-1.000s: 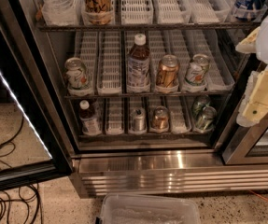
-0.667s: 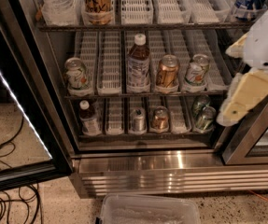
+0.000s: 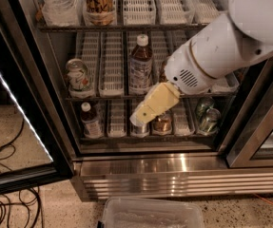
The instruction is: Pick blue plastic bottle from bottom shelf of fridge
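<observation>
The fridge stands with its glass door swung out to the left. The blue plastic bottle stands upright at the left end of the bottom shelf, with a white cap, dark liquid and a pale label. My gripper is cream-coloured and hangs from the white arm, which reaches in from the upper right. The gripper is in front of the middle of the bottom shelf, to the right of the bottle and apart from it. It holds nothing that I can see.
A taller white-capped dark bottle and a can stand on the middle shelf. Cans and green cans sit on the bottom shelf. A clear plastic bin lies on the floor below. Cables lie at the left.
The arm has swung from the right edge leftward and down across the front of the fridge. The gripper now covers the middle of the bottom shelf and the arm hides the right-hand middle-shelf cans.
</observation>
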You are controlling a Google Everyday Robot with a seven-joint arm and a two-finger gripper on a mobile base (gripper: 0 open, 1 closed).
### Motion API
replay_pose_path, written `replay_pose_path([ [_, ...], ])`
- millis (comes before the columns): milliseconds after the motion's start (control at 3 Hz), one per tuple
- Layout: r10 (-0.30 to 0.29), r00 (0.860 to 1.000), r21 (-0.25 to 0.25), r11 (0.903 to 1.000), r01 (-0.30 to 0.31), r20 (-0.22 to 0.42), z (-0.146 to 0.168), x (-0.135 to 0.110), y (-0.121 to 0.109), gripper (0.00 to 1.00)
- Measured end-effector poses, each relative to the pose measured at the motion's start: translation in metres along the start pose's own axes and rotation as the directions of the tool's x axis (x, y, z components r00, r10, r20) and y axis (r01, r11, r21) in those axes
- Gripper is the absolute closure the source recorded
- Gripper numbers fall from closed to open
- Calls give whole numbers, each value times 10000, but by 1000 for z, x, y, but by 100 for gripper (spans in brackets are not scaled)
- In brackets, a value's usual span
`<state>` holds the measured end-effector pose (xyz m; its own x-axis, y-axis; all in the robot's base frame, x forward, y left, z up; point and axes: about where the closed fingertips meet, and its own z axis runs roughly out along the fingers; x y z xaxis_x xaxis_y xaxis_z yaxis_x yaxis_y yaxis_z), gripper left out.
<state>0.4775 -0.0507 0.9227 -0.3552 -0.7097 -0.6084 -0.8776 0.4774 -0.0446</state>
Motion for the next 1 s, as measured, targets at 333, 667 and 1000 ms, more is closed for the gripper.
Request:
replay_pose_path([
  [333, -55, 9982, 602, 9982, 19, 605, -3, -17, -13, 0],
  [667, -55, 9981, 601, 9982, 18, 606, -3, -17, -13, 0],
  [1000, 90, 9962, 415, 9991, -127, 871, 23, -23, 4, 0],
])
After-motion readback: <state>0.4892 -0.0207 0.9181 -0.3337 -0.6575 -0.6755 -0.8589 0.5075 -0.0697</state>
